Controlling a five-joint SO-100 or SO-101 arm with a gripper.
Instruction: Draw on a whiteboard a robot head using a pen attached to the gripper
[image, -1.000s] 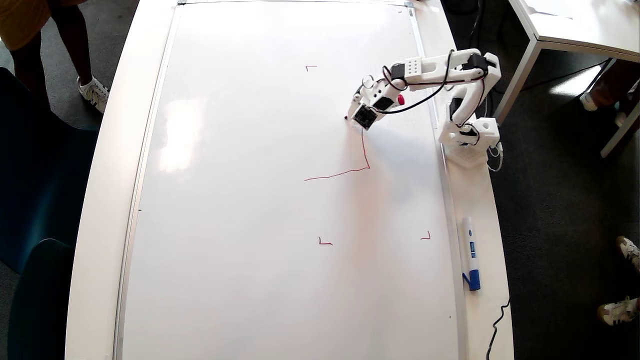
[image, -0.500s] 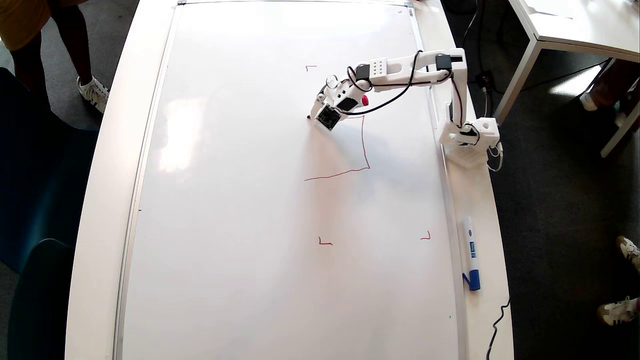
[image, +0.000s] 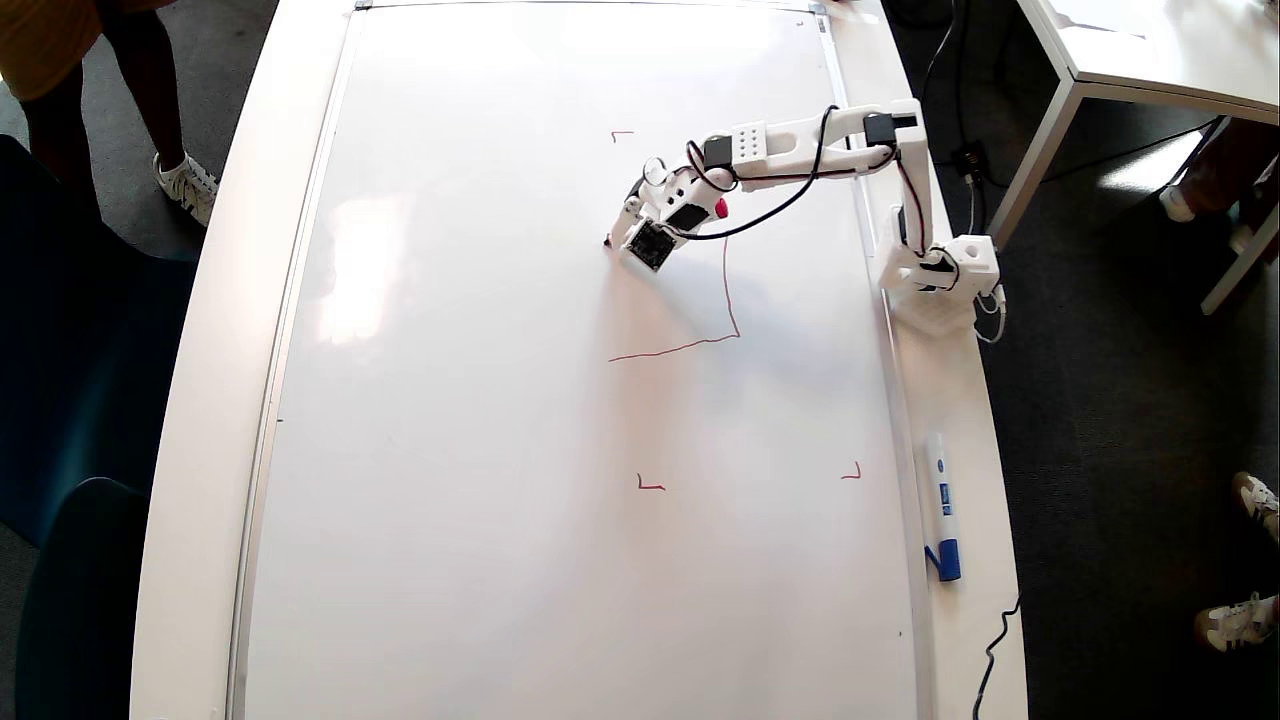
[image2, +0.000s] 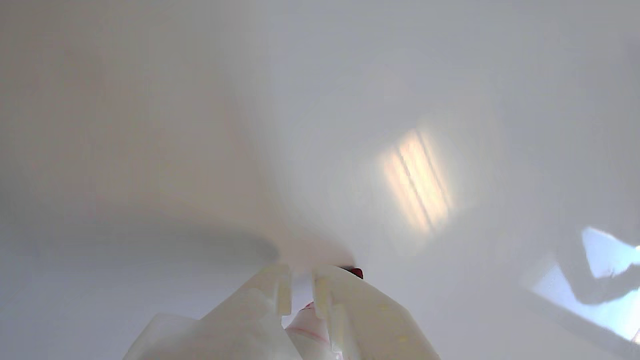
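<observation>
The whiteboard (image: 480, 400) lies flat on the white worktop (image: 200, 400) and covers most of it; its thin silver frame runs just inside the worktop's left and right edges in the overhead view. Most of the board surface is bare, with wide open room to the left of and below the arm. The arm's base (image: 940, 275) stands on the worktop strip right of the board frame, and the arm reaches left over the board's upper right part.

The pincer (image: 612, 238) sits over the board at the left end of the arm. In the wrist view the pincer (image2: 300, 282) shows 2 pale fingers (image2: 272, 290) close together with a narrow slot between them, clamped on the pen (image2: 305, 320), whose white barrel fills the slot. The red tip (image2: 355, 272) shows just past the fingers, at the board surface; whether it touches cannot be told.

In the overhead view the pen's red rear end (image: 721, 208) shows right of the pincer, so its long axis runs from upper right to lower left, tip leftward.

The robot head (image: 715, 320) is so far 3 red strokes, the top one mostly hidden under the arm. Small red corner marks (image: 650, 485) sit around it. A white marker with blue cap (image: 940, 505) lies on the worktop strip right of the board.
</observation>
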